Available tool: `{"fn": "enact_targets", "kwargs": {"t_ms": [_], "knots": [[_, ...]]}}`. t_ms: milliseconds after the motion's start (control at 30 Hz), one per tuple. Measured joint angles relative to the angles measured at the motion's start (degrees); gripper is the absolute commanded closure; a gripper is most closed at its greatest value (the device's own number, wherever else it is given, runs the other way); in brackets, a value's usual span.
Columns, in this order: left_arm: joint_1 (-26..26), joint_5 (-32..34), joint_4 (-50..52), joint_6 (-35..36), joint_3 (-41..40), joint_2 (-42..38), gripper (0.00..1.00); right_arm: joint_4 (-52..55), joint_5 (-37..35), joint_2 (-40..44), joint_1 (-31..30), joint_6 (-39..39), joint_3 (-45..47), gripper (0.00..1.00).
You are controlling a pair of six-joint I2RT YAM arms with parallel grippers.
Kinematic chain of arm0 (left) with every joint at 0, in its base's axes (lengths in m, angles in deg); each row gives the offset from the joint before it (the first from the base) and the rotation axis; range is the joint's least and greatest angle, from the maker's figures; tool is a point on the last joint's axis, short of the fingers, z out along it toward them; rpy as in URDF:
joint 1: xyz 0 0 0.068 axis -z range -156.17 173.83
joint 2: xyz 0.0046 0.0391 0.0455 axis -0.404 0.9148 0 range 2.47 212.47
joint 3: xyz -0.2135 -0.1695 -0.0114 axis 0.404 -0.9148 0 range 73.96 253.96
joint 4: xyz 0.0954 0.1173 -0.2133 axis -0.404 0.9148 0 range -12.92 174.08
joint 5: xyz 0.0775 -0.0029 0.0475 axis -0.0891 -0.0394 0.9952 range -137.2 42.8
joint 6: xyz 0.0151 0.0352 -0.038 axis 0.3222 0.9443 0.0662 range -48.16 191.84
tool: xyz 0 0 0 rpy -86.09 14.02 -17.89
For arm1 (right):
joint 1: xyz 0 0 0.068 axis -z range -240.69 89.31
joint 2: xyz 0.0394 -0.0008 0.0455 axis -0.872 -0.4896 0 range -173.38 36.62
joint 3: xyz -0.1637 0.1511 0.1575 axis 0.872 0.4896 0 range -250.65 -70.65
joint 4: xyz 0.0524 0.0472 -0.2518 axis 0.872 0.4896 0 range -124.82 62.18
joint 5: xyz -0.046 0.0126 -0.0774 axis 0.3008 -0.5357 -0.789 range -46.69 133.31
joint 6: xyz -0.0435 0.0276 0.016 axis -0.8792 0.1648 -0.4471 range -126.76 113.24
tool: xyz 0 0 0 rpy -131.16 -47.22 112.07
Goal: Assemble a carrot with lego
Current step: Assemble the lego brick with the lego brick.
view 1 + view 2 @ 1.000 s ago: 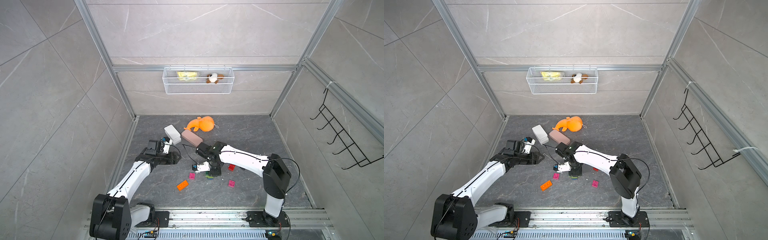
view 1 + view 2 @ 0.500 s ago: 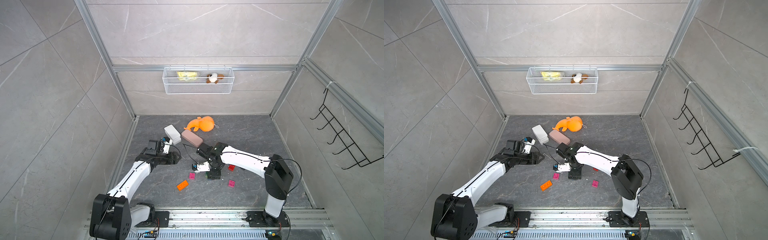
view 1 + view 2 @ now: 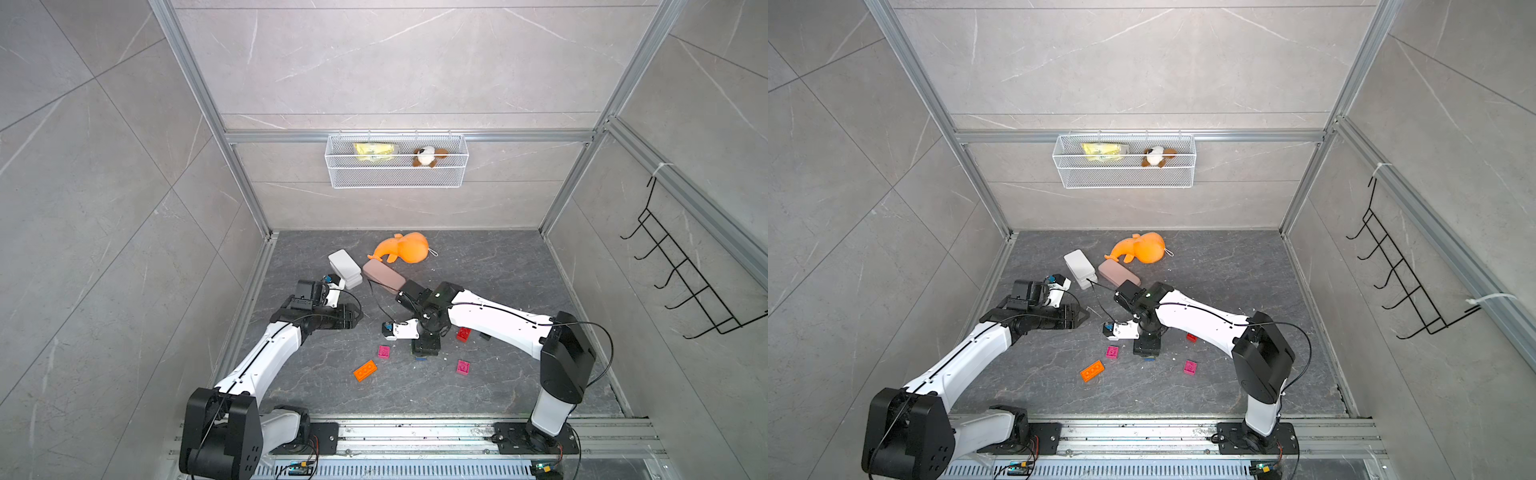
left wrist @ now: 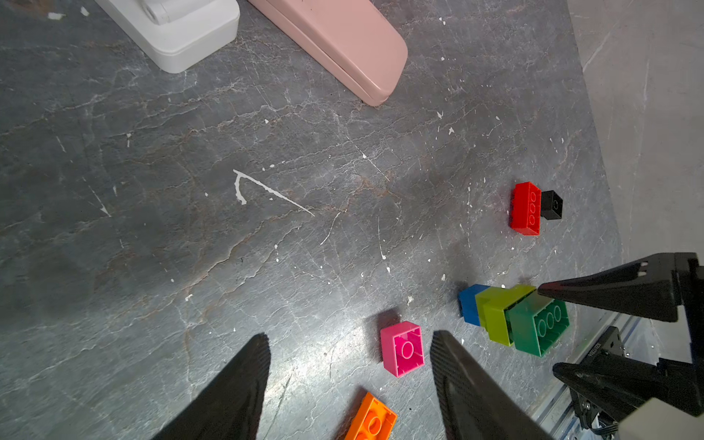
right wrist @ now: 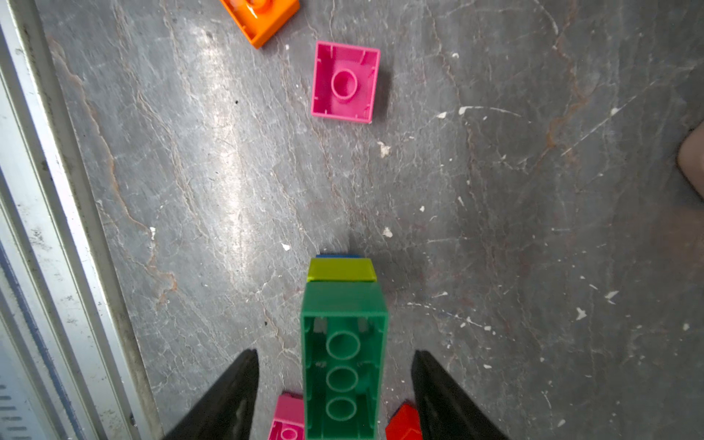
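The carrot (image 5: 343, 343) is a short stack of blue, lime green and dark green lego standing upright on the grey floor. My right gripper (image 5: 334, 354) points down and is open, straddling the dark green end with a gap at each finger. In both top views the gripper (image 3: 424, 347) hides most of the stack. My left gripper (image 4: 350, 335) hovers open and empty to the left (image 3: 357, 316). Loose bricks lie around: an orange one (image 3: 365, 370), two pink ones (image 3: 384, 352) (image 3: 463, 367), a red one (image 4: 525, 208) and a small black one (image 4: 551, 205).
A white case (image 3: 345, 266) and a pink case (image 3: 382, 276) lie behind the arms, with an orange plush toy (image 3: 403, 248) farther back. A wire basket (image 3: 397, 174) hangs on the back wall. A metal rail (image 3: 415, 432) runs along the front edge.
My right gripper's jaws have opened off the green stack, which now stands free between them. The left arm has stayed where it was.
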Motion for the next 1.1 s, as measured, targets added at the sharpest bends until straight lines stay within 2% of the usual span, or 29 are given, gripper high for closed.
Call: {"fn": "enact_targets", "kwargs": {"t_ms": [833,1100], "knots": [[0.0,0.0,0.0,0.0,0.0,0.0,0.29,0.7,0.4,-3.3,0.0,0.0,-0.1,0.63],[0.0,0.0,0.0,0.0,0.0,0.0,0.29,1.1,0.3,-3.7,0.1,0.2,-0.3,0.69]]}}
